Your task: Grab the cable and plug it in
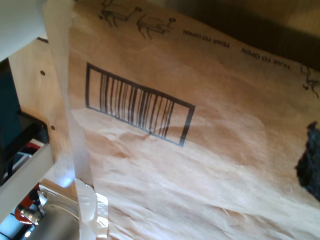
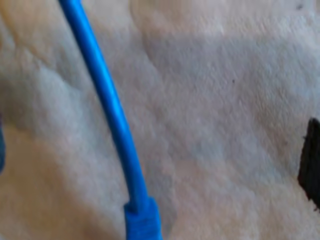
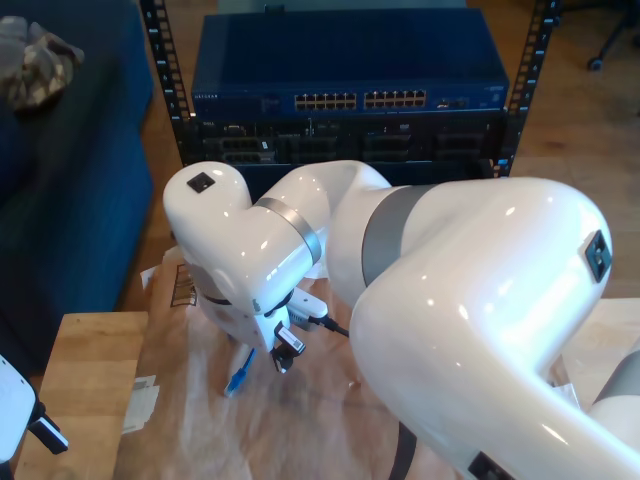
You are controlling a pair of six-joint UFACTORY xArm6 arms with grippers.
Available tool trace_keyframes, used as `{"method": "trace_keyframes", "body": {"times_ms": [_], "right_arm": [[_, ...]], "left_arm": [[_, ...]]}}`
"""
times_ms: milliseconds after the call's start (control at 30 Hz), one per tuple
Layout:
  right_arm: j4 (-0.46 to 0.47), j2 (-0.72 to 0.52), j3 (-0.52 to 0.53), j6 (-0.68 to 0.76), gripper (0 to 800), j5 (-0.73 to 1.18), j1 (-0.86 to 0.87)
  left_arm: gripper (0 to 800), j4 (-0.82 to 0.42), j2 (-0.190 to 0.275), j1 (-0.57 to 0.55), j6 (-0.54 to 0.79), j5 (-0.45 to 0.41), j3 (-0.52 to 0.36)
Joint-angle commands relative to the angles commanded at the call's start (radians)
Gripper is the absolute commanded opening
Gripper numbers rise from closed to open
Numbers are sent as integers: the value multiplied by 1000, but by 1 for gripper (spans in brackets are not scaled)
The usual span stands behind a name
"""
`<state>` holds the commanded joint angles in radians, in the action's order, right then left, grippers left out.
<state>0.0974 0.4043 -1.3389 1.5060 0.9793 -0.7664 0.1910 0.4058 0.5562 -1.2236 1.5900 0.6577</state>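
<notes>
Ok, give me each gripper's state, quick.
My first gripper: cannot be told; the first wrist view looks at brown paper.
My second gripper: cannot be told; it sits over the blue cable.

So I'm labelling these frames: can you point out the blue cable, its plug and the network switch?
cable [image 2: 107, 95], second wrist view, on the middle of its blue jacket.
plug [image 3: 234, 382], exterior view, on the cable's end lying on the brown paper.
switch [image 3: 350, 72], exterior view, on its blue top panel.

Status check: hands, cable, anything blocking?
Hands: open or shut, can't tell. Blue cable loose on the brown paper, plug end beside an arm's wrist. Big white arm blocks much of the exterior view.
</notes>
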Motion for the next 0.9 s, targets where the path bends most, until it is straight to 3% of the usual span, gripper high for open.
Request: {"method": "trace_keyframes", "body": {"times_ms": [233,367,900], "right_arm": [[0,12,2,0,713,0,6],[0,18,-2,2,583,-2,8],[-26,48,-38,6,201,-5,21]], "left_arm": [[800,-2,0,0,2,-2,0],[800,-2,-3,-2,2,-2,0],[800,-2,-5,-2,5,-2,0]]}}
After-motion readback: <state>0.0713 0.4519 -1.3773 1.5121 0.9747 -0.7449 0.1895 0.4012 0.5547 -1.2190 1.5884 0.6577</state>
